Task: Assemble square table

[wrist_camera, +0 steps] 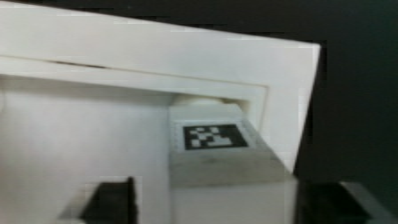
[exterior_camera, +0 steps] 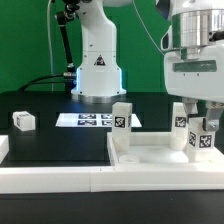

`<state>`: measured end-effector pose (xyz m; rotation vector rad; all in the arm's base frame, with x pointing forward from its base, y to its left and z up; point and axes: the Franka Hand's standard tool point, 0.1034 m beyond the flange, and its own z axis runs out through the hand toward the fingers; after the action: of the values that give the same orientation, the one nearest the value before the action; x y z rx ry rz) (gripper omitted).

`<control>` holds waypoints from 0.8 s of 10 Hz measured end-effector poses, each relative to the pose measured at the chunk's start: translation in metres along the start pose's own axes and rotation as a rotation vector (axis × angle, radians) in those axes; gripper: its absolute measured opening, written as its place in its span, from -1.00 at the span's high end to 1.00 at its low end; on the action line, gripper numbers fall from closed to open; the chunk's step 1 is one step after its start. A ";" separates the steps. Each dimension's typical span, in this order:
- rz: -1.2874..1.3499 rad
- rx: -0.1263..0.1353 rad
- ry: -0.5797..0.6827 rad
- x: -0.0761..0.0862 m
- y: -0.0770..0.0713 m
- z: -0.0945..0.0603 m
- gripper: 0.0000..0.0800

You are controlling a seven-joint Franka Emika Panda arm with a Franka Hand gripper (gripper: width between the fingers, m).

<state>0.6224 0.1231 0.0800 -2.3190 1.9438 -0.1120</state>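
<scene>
The white square table top (exterior_camera: 150,152) lies at the exterior view's lower right, against the front rail. Three white tagged legs stand upright on it: one at its back left corner (exterior_camera: 121,115), one behind the gripper (exterior_camera: 181,116) and one near its right corner (exterior_camera: 203,141). My gripper (exterior_camera: 201,128) hangs straight down over that right leg, a finger on each side. In the wrist view the leg (wrist_camera: 217,150) with its tag stands on the table top (wrist_camera: 89,110) between the dark fingers (wrist_camera: 114,200); my gripper (wrist_camera: 222,198) is open, with a gap beside the leg. A fourth leg (exterior_camera: 24,121) lies loose at the left.
The marker board (exterior_camera: 92,120) lies flat in front of the arm's base (exterior_camera: 97,75). A long low white barrier rail (exterior_camera: 55,178) runs along the table's front edge. Black tabletop (exterior_camera: 60,145) lies between the loose leg and the table top.
</scene>
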 end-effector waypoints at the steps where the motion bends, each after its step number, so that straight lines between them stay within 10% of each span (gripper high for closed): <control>1: -0.035 -0.003 -0.002 -0.002 -0.001 -0.001 -0.51; 8: -0.689 -0.023 0.028 -0.003 0.000 0.000 -0.62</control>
<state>0.6218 0.1262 0.0805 -2.8977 1.0711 -0.1767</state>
